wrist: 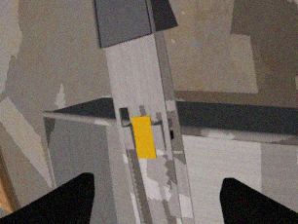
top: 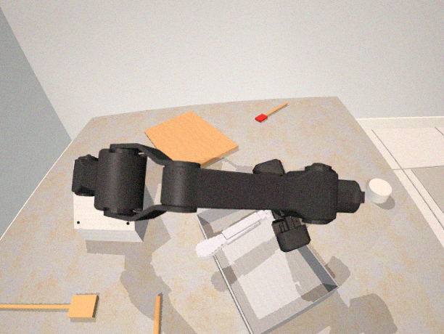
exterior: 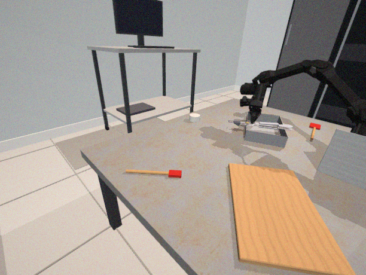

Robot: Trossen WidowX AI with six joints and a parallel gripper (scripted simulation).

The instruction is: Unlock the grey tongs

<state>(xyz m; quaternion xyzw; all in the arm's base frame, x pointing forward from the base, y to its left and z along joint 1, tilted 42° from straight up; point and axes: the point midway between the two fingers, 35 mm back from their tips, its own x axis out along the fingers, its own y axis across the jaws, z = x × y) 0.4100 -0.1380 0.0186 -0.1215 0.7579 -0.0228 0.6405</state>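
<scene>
The grey tongs point(top: 239, 230) point(exterior: 269, 124) point(wrist: 138, 78) lie across the roasting tin point(top: 268, 294) point(exterior: 264, 140) point(wrist: 78, 146), their pale scalloped end over one rim and the dark grey part near the other end past the opposite rim. Their arms are close together. A yellow piece point(wrist: 144, 137) shows on them in the wrist view. My gripper point(exterior: 254, 120) point(wrist: 158, 186) points down above the tongs, open, with one finger on each side of them and a gap to each. In the top view the arm hides the fingers. The wooden board point(top: 192, 138) point(exterior: 278, 209) is bare.
A white cylinder point(top: 379, 190) point(exterior: 194, 117) stands beyond the tin. A red-headed tool point(top: 261, 117) point(exterior: 174, 173) lies near the table edge. Another red-headed tool point(exterior: 315, 126) and a wooden-headed tool point(top: 83, 306) lie on the table. The tin's walls stand up under the tongs.
</scene>
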